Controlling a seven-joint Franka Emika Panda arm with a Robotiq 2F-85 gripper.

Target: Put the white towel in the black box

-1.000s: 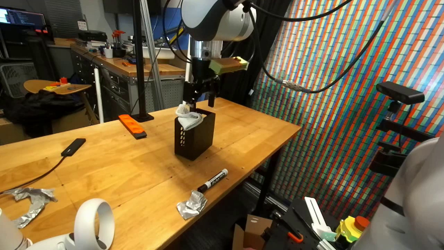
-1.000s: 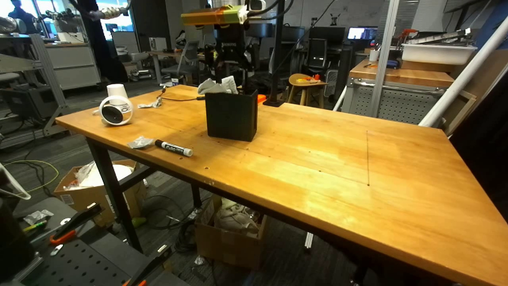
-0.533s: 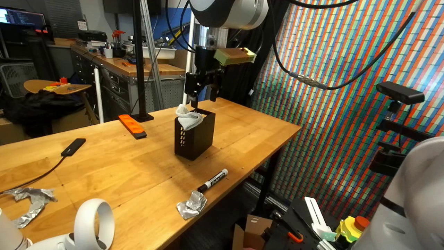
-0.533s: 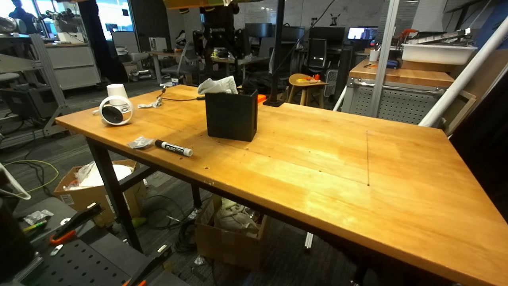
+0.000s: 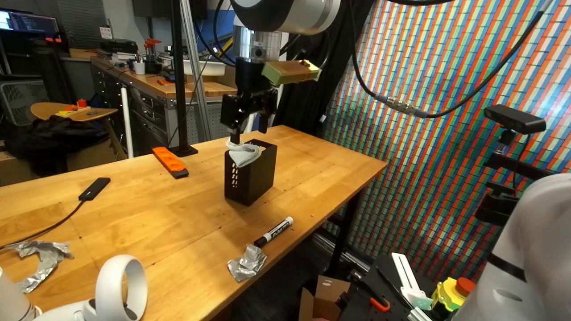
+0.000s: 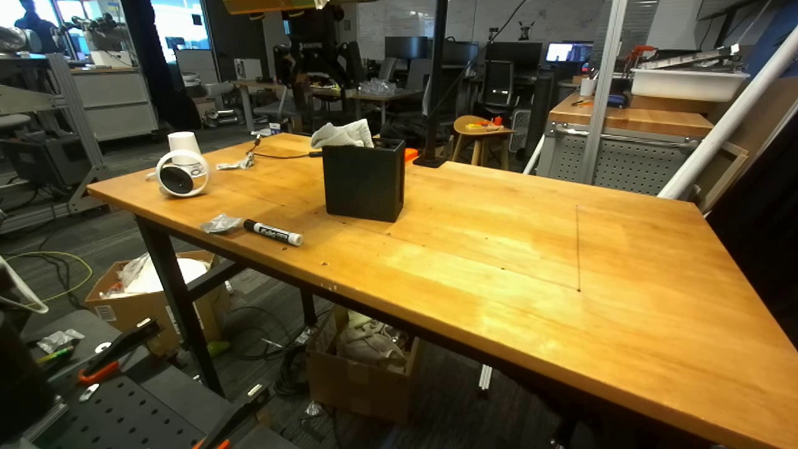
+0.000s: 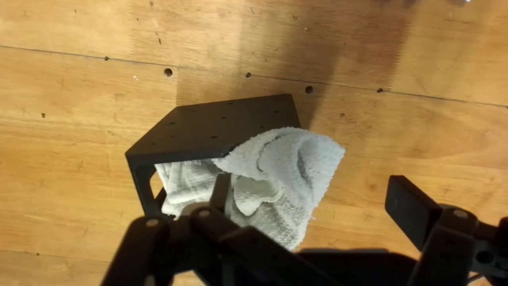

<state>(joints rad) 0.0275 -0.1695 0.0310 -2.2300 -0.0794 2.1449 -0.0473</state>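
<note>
Wrist view: the gripper (image 7: pixel 310 178) stands above the right end of the black box (image 7: pixel 222 125), its fingers (image 7: pixel 410 210) spread wide, gripping nothing; the white towel (image 7: pixel 278 171) lies below, nearer the left finger (image 7: pixel 221 192), partly inside the box and partly draped over the rim at the right end; its long spread runs roughly left to right, with the box's length and with the line between the fingertips; in an exterior view the flap (image 5: pixel 245 156) hangs over the near left end, one fingertip overlapping its top, contact uncertain; the task appears well advanced, and the coming move probably turns on bringing that flap leftward, as the wrist view has it, into the opening; counted: one gripper, one towel, one box; on the table (image 5: pixel 169 209), one marker (image 5: pixel 273 232), two foil scraps (image 5: pixel 246 263), one flat orange object (image 5: pixel 170 162).
</note>
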